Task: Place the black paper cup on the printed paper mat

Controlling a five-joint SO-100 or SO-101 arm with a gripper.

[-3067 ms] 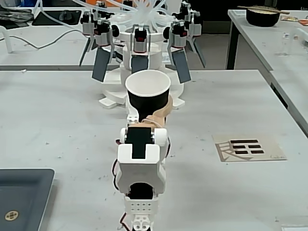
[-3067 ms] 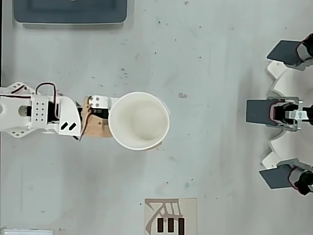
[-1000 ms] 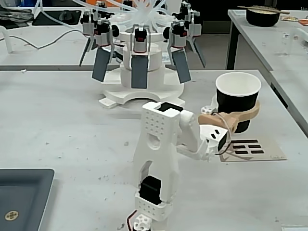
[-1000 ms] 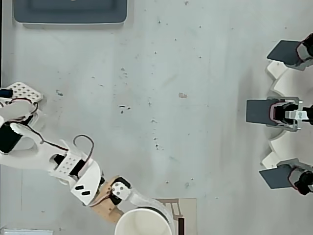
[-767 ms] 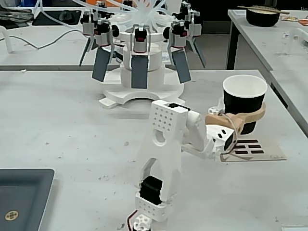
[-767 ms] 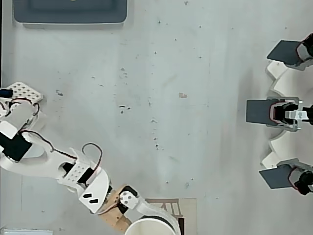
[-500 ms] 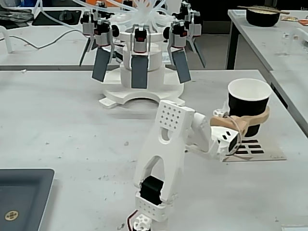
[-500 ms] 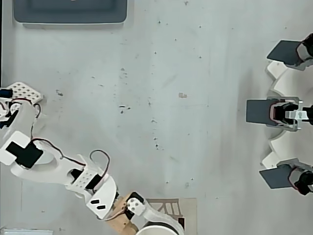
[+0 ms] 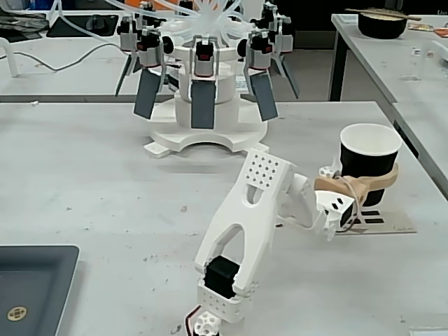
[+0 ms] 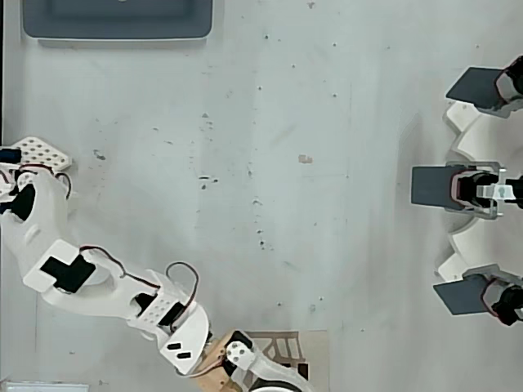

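The fingers [image 9: 381, 180] are clamped around the black paper cup [image 9: 368, 155]. The cup stands upright on the printed paper mat [image 9: 383, 222].

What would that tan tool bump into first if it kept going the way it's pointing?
Nothing new: the tool already wraps the black paper cup, which stands over the printed paper mat. Beyond the cup, the fixed view shows only bare table up to its edge.

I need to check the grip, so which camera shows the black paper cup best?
The fixed view. There the black paper cup stands upright in full, with the gripper wrapped around its wall, over the printed paper mat. The overhead view catches only a sliver of its white rim at the bottom edge.
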